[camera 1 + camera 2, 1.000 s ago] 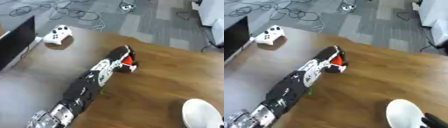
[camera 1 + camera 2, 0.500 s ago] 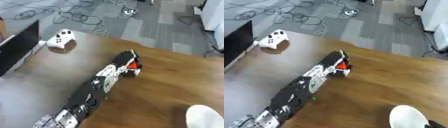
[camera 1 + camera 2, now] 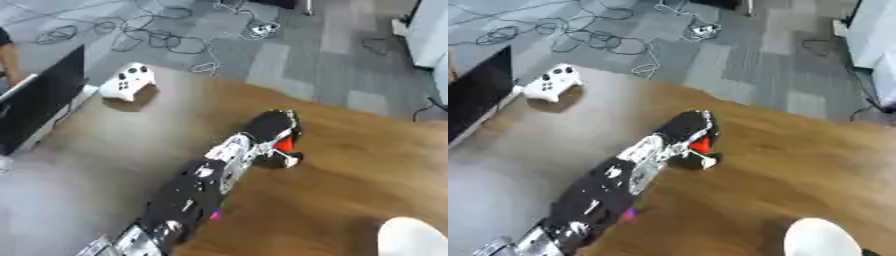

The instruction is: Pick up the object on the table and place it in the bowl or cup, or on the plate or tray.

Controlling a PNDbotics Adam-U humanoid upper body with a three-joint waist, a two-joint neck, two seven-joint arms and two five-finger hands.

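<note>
Mid-table, left robot hand (image 3: pixel 269 127) curled over red object (image 3: pixel 283 145)

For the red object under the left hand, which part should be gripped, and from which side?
Probably the red body, pinched from above. The left hand already covers it from above, arm reaching from the near left, and the object lies low on the table. Its exact shape is too hidden to say more.

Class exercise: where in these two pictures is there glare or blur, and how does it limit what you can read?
Left eye view: pale glare washes the table near the white game controller. Both views are blurred, so the left hand over the red object lacks finger detail.
</note>
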